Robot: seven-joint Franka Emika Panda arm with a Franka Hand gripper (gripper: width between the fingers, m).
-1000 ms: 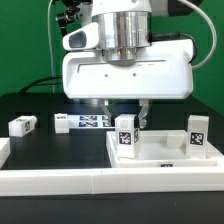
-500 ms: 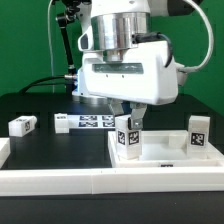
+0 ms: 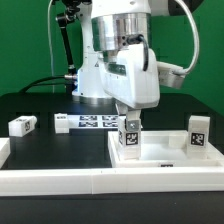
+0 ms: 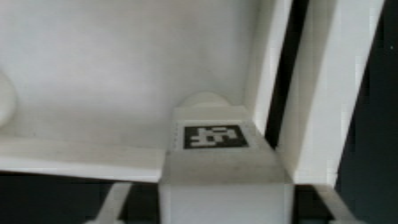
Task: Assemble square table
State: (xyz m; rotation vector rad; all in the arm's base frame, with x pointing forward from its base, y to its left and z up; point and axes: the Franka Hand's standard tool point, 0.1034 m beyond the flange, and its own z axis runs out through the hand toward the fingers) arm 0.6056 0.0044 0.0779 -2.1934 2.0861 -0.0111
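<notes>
The white square tabletop [image 3: 165, 155] lies rim-up at the exterior view's right. One white leg [image 3: 128, 136] stands upright at its near-left corner, tag facing the camera. A second leg [image 3: 196, 136] stands at the right corner. Two more legs [image 3: 22, 125] [image 3: 60, 123] lie on the black table. My gripper [image 3: 128, 112] hangs straight over the first leg, jaws straddling its top. In the wrist view the leg [image 4: 217, 140] fills the space between my fingers [image 4: 114, 200]. The gripper [image 4: 221, 205] is closed on the leg. The tabletop's rim [image 4: 313, 90] runs beside the leg.
The marker board [image 3: 93, 122] lies behind the first leg on the black table. A long white border wall [image 3: 60, 181] runs along the front edge. Cables and the arm's base stand at the back left.
The gripper has turned about a quarter turn over the leg, from broadside to edge-on. The leg has turned with it.
</notes>
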